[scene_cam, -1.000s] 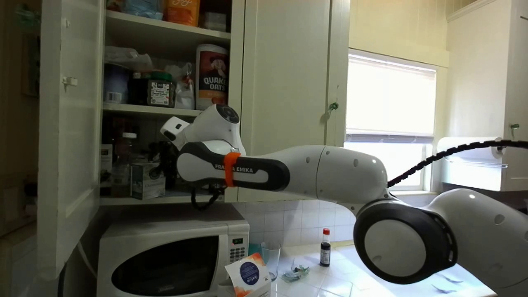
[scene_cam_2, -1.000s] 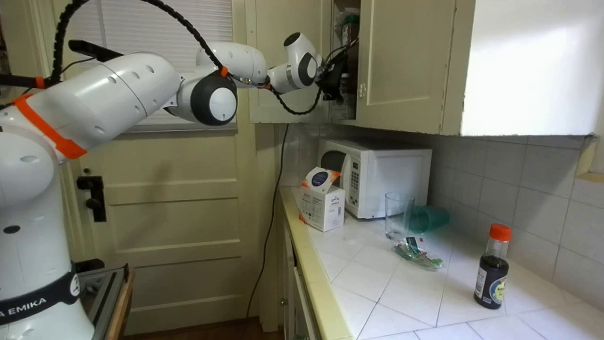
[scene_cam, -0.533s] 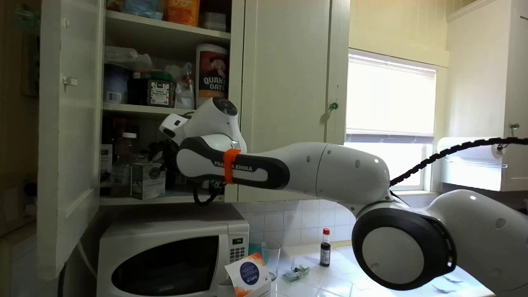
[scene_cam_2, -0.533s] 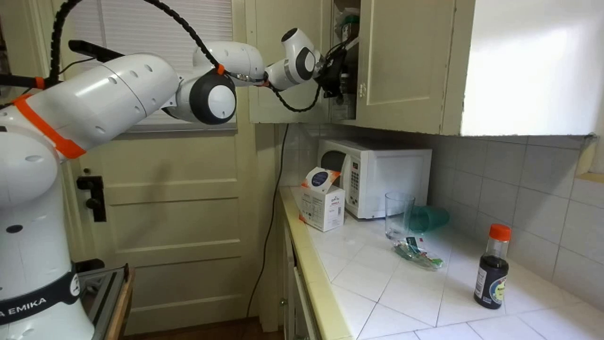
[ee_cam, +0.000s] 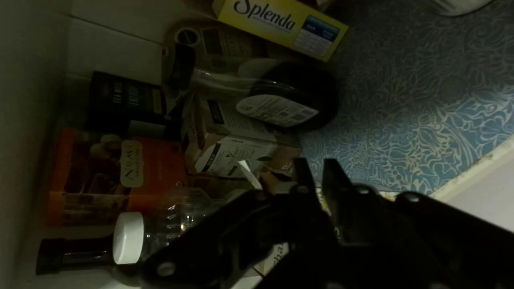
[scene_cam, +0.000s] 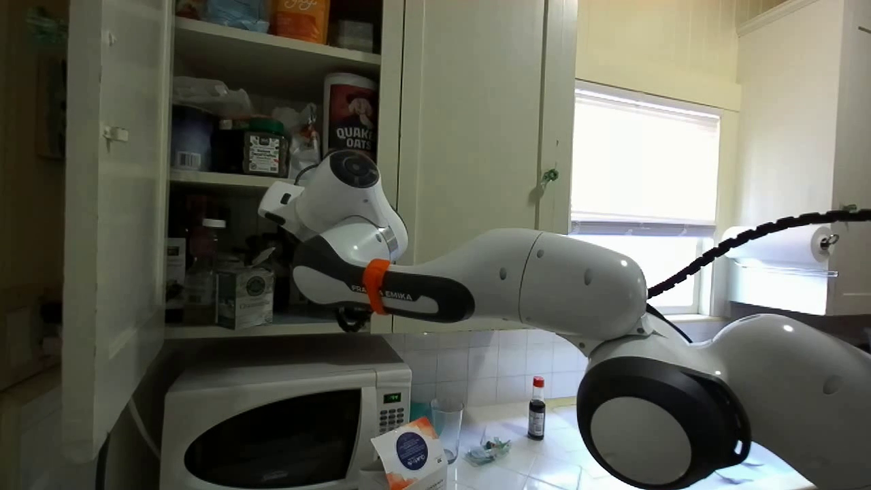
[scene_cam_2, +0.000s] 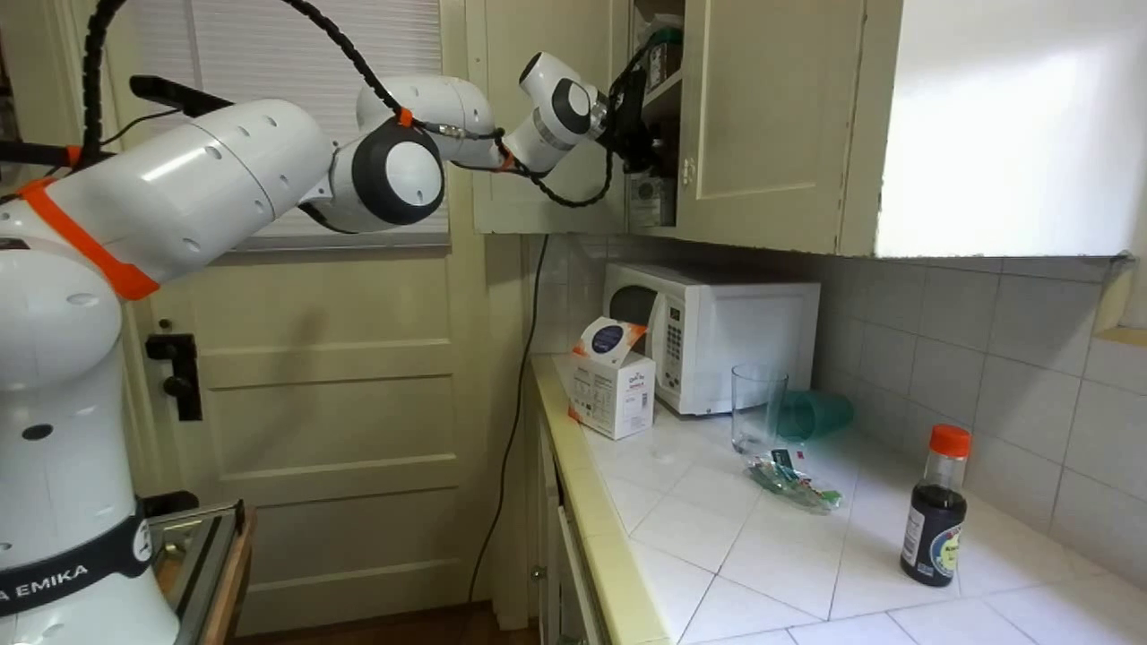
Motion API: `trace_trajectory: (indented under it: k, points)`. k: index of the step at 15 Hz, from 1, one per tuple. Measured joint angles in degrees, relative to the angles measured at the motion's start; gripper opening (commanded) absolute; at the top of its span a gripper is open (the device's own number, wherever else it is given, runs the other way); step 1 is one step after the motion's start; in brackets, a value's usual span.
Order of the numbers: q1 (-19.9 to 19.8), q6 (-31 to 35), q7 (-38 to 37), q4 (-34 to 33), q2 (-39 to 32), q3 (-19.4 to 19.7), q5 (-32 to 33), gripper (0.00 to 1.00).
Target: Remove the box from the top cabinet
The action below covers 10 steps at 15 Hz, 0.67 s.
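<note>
Several boxes [ee_cam: 116, 176] crowd the cabinet [scene_cam: 390, 102] and the task names none by label, so I take it to mean the tea box [scene_cam: 245, 299], marked, as far as I can read, chamomile, which stands upright near the front edge of the lowest shelf [scene_cam: 286, 331]. The gripper [ee_cam: 317, 162] hangs above it, jaws nearly together: a thin slit parts them in the wrist view, with nothing I can make out pinched in it. The box should be light and dry to the grip, its thin card stiff at the folded edges but quick to dent in the flat faces. A flap [scene_cam: 262, 257] sticks up from the top, and I would leave that alone; tugged, it would probably bend or tear while the body tipped or stayed put. Better to spread the jaws past the box's thickness, bring them down either side of the body below the top edge, and squeeze only until the walls begin to give. The white-capped bottle [ee_cam: 164, 218] stands close by, touching or not I cannot tell, so one jaw may be short of room. A dropped box would likely hit the microwave [scene_cam: 279, 422] below.
</note>
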<state>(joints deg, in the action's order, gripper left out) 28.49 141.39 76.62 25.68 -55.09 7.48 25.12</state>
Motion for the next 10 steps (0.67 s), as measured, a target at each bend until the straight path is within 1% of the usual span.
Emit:
trace_trajectory:
  k: [1, 2, 3, 5, 6, 10]
  points:
    - [0.00, 0.00, 0.00, 0.00, 0.01, -0.01, -0.01, 0.30]
    - [-0.03, 0.00, 0.00, 0.00, 0.01, -0.01, -0.01, 0.33]
    - [-0.07, 0.00, 0.00, 0.00, 0.01, -0.01, -0.01, 0.58]
    - [-0.10, 0.83, 0.00, 0.02, -0.03, 0.12, 0.03, 0.58]
    - [-0.10, 2.80, 0.00, 0.05, -0.14, 0.47, 0.38, 0.63]
    - [-0.42, 14.13, -0.04, 0.28, -1.59, 1.22, 0.76, 0.94]
